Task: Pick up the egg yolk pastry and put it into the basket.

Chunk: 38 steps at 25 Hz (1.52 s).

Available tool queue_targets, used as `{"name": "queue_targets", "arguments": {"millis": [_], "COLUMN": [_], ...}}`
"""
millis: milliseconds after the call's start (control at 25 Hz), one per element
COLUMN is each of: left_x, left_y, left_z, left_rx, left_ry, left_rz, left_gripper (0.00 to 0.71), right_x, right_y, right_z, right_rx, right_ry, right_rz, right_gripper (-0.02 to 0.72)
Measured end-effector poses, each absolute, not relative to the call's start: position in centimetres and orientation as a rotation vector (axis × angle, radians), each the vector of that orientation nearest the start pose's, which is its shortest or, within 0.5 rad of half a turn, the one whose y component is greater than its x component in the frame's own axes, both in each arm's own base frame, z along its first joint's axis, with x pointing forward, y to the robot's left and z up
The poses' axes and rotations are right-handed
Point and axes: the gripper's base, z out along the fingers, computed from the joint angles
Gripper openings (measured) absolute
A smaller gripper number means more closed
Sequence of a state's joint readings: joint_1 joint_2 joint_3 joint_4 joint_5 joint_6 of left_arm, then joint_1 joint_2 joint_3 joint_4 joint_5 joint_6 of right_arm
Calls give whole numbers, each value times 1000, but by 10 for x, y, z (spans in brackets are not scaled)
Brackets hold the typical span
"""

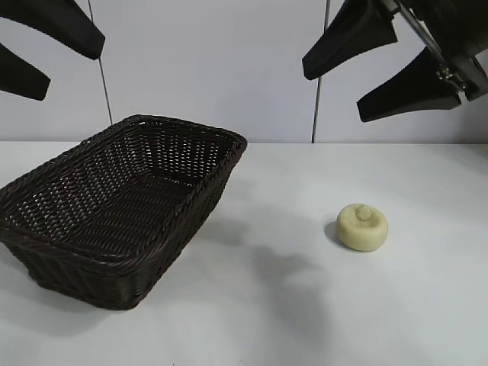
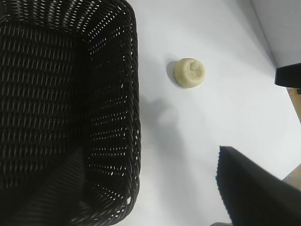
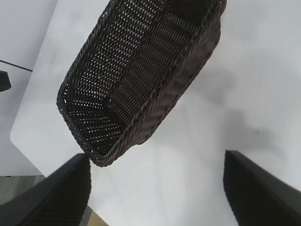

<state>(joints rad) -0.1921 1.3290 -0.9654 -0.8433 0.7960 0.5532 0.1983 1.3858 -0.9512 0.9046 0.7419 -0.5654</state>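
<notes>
The egg yolk pastry [image 1: 363,226], a pale cream puck with a small knob, lies on the white table to the right of the basket [image 1: 91,278], well apart from it. The dark woven basket holds nothing. My left gripper [image 1: 72,67] hangs open high above the basket's left part. High over the table's right side, above and behind the pastry, my right gripper [image 1: 332,91] is open too. The left wrist view has the pastry [image 2: 189,73] beside the basket's rim [image 2: 134,94], far from the left gripper [image 2: 150,160]. The right wrist view shows the basket [image 3: 188,70] and right gripper [image 3: 155,160], no pastry.
Bare white tabletop [image 1: 290,305] spreads between basket and pastry and in front of both. A pale wall with two thin vertical lines stands behind. The table's edge [image 3: 28,146] runs close to the basket's far end in the right wrist view.
</notes>
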Motion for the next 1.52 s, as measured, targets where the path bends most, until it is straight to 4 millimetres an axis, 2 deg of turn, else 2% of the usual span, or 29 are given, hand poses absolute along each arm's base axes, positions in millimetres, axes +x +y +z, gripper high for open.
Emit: {"name": "queue_targets", "arguments": {"millis": [1360,1520], "left_x": [255,254], "left_y": [-97,-98], "left_z": [301,300], "left_rx": [321,190], "left_ry": [2380,2433], "left_rz": [-800,-865], "left_gripper": [561,561], "right_x": [264,264], "right_y": [102,102], "right_z": [284,284], "right_rx": [-268,-269], "right_ry": [2419,2419], "right_rz": [854,855], "right_gripper": [560,560]}}
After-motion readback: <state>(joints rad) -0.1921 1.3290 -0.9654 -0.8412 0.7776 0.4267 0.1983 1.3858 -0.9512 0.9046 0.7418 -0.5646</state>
